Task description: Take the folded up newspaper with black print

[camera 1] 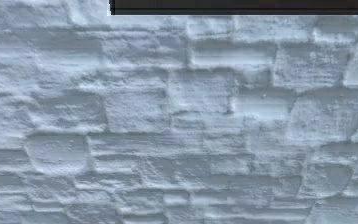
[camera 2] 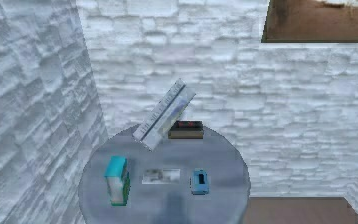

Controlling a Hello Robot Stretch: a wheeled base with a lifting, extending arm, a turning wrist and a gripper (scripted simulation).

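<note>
A round grey table (camera 2: 227, 165) stands in a corner of white stone walls in the arm side view. Near its front middle lies a small flat pale thing with dark marks (camera 2: 161, 176), which may be the folded newspaper. It lies flat on the tabletop between a teal box (camera 2: 116, 180) and a small blue object (camera 2: 199, 181).
At the back of the table a long grey slab (camera 2: 167, 115) leans tilted beside a dark low box (camera 2: 187, 128). A dark-framed brown opening (camera 2: 317, 20) sits high on the wall. Reddish-brown floor (camera 2: 307, 210) shows beside the table. A stone wall (camera 1: 177, 120) is close ahead.
</note>
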